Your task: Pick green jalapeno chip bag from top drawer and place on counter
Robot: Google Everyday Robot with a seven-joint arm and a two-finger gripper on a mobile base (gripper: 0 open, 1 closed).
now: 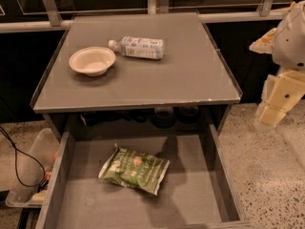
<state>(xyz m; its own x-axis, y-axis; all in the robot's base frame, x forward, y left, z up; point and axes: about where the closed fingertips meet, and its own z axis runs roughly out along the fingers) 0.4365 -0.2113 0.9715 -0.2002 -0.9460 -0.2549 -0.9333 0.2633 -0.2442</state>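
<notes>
While claw (272, 114) hangs far right, chip bag (134, 169) in drawer (190, 187), well apart

The robot's cream-coloured blocky gripper (273, 109) hangs out past the right side of the flat grey counter (190, 80), apart from it, pointing down and tilted slightly toward its front corner. The rounded white wrist (291, 37) sits above it, beside the counter's right rim.

Right edge crops the arm (294, 37) above the pincer (270, 116) beside the counter (181, 82).
</notes>
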